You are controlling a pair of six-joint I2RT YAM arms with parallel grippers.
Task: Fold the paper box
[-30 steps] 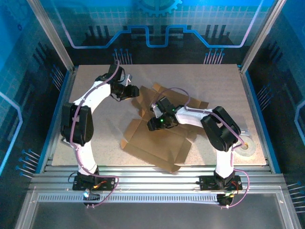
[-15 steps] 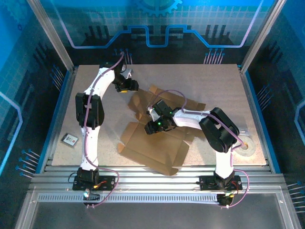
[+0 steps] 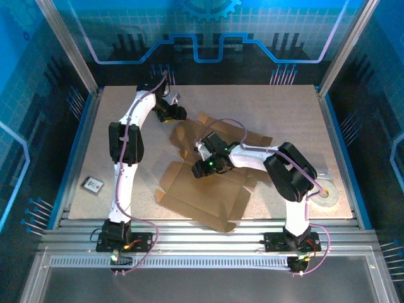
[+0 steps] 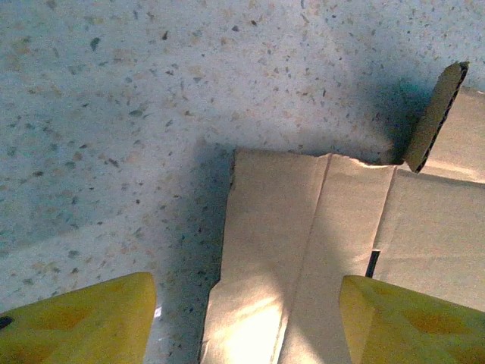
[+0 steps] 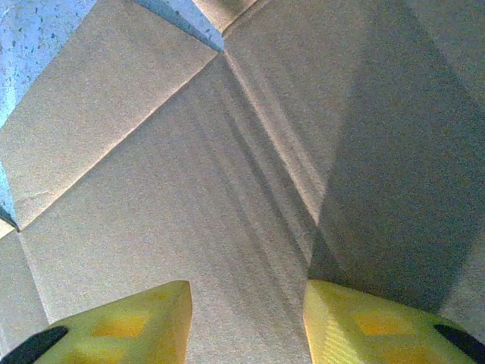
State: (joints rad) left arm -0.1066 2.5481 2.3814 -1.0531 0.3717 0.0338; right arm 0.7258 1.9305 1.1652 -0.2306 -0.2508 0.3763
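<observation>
The flat brown cardboard paper box [image 3: 202, 196] is overhung mid-sheet by the right gripper [image 3: 201, 168], its far flap straddled by the left gripper [image 3: 173, 114], both jaws parted.

A brown die-cut cardboard box sheet [image 3: 202, 196] lies opened out on the speckled beige bench [image 3: 284, 107]. The left claw [image 3: 175, 113] hangs by its far flap, the right claw [image 3: 203, 168] over its middle.

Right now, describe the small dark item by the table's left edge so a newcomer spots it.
On the speckled table, look to the near left corner, left of the left arm. A small dark rectangle lies flat there, apart from the brown paper box and far smaller and darker than it.
</observation>
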